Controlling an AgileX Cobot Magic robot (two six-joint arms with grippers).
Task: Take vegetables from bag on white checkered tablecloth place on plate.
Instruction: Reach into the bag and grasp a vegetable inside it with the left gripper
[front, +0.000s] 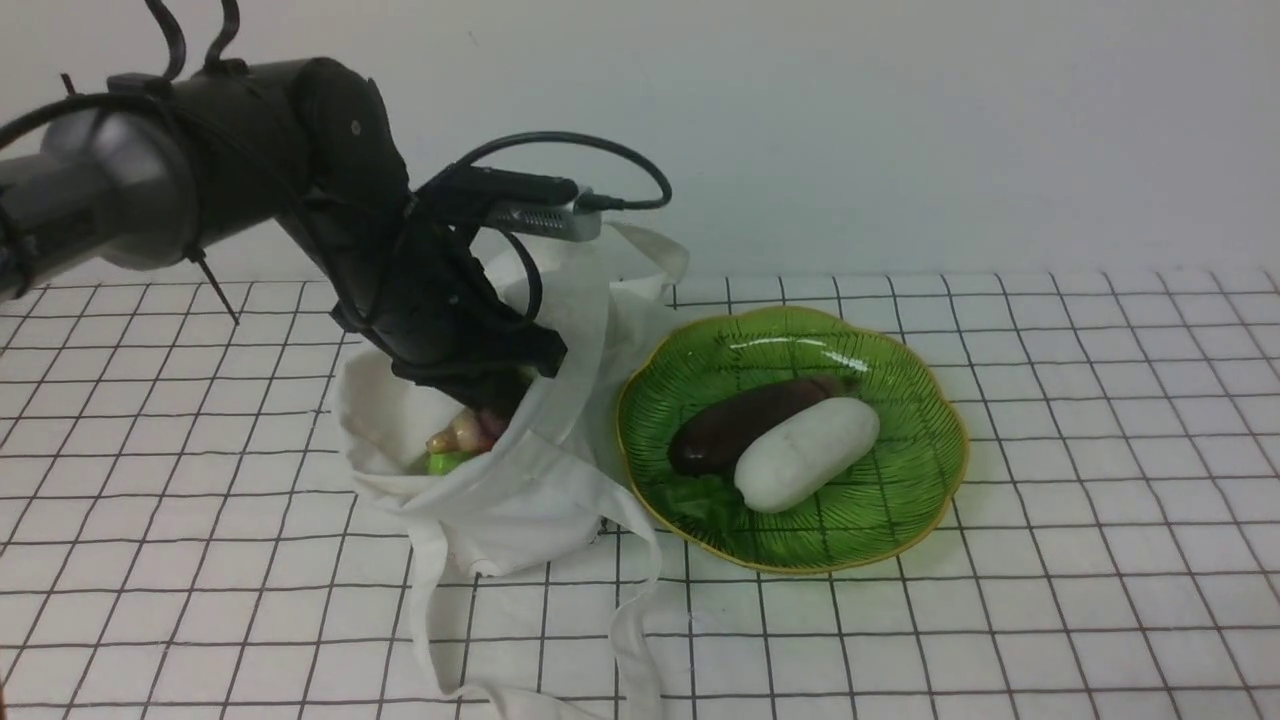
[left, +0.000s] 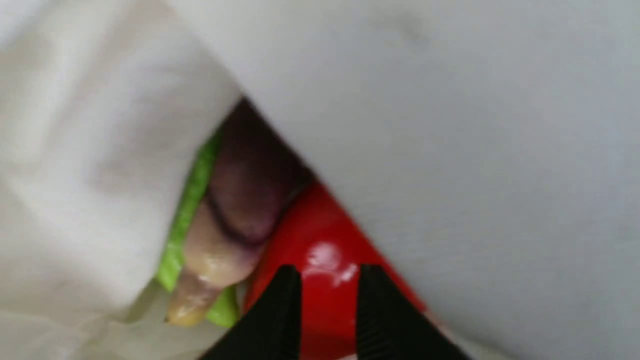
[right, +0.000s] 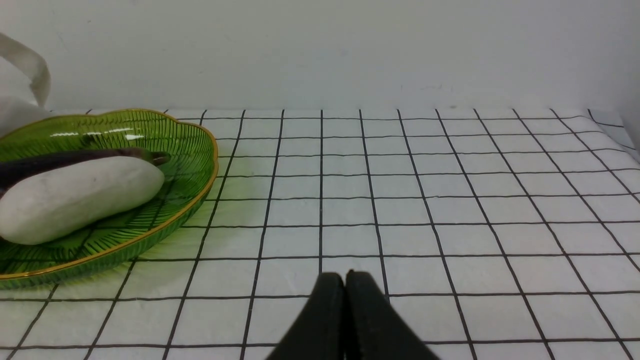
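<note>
Left claw (left: 327, 274) narrowly parted, empty | I would open wider, shift from red item (left: 312, 235) to eggplant (left: 247, 190) | keep bag (left: 450, 125) cloth out of jaws

The eggplant (left: 245, 195) — blurred — lies mostly hidden by the cloth of the bag (left: 450, 125).

Purple eggplant (left: 248, 192) (tan-tipped) inside bag (front: 535, 495).

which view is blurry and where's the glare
Left wrist view: soft throughout, bag and eggplant out of focus, a glare spot on the red thing; front view: crisp, light streaks on the plate, far side; right wrist view: crisp, streaks there too.
</note>
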